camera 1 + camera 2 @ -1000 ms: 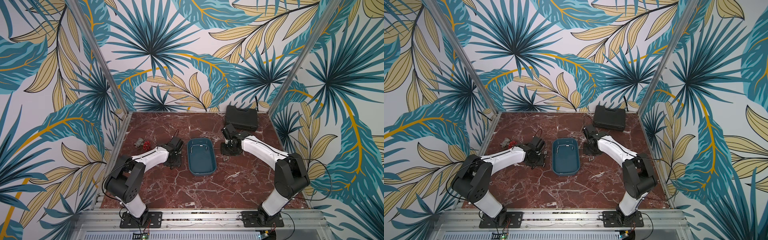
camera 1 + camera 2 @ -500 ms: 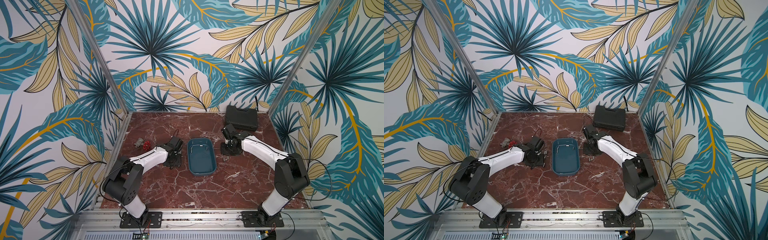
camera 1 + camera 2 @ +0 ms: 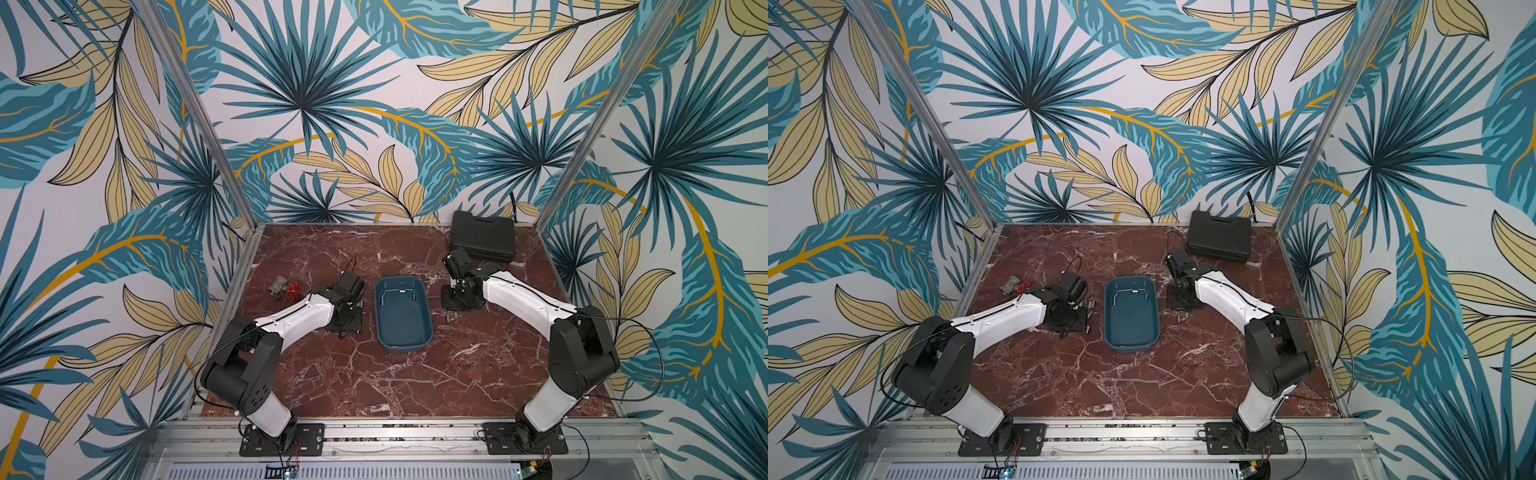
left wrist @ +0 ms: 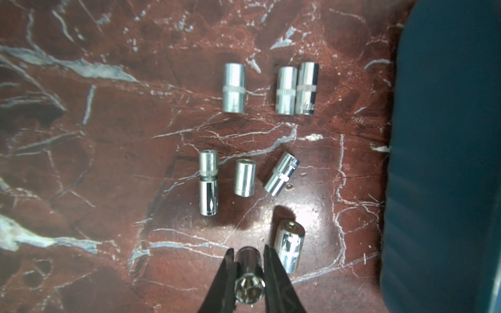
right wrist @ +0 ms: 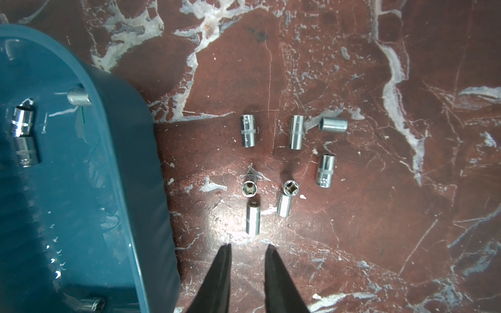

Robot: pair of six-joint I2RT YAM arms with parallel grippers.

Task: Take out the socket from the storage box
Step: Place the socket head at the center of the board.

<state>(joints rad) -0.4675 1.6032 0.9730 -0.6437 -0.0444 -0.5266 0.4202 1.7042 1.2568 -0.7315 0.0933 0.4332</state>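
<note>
We judge the job well along but not finished. The blue box (image 3: 427,309) sits mid-table (image 3: 374,386) between the two arms, and it is not yet empty; in the right wrist view at least four leftover sockets (image 5: 23,122) lie inside it, and in both top views small bright pieces show at its far end.

Outside the box two groups are already laid out. The left group (image 4: 244,177) lies on the table just left of the box, about seven pieces; the right group (image 5: 296,132) lies just right of it, about as many.

The left gripper (image 4: 249,248) pinches one socket (image 4: 249,287) by its sides, hex mouth turned towards the wrist camera. It hangs near the left group and clear of the box wall, so we count this piece as out; whether it touches the table we cannot tell.

The right gripper (image 5: 248,246) hovers low by the right group; its jaws stand a little apart with nothing between them.

As we read it, what is left is to set the held socket down among its neighbours, then go back into the box for the remaining sockets. They are small, shiny and round, so they may roll or slip under a loose pinch.
</note>
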